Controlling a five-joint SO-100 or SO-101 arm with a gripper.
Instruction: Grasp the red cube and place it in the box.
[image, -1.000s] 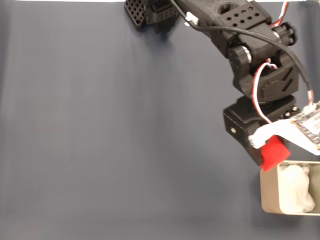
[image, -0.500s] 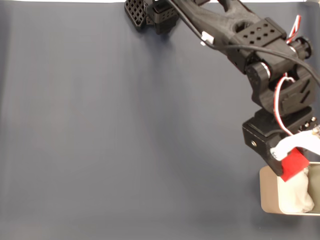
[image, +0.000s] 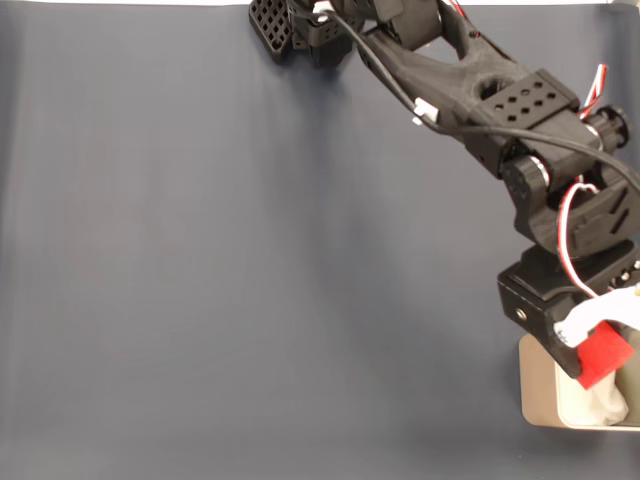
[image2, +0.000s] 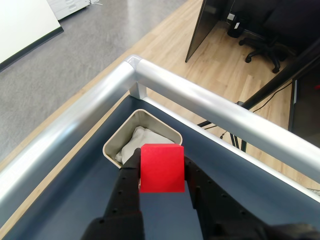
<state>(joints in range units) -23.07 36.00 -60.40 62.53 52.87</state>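
End effector (image2: 161, 172) clamping red cube (image2: 161, 168), apparently over box (image2: 116, 141) w/ lining

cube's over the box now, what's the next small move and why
Probably open the gripper. In the fixed view the red cube sits over the box opening, and the wrist view shows the cube clamped between the fingers with the white lining just beyond. A slight lowering first might soften the drop.

Arm outstretched, pincer (image2: 161, 167) clamped
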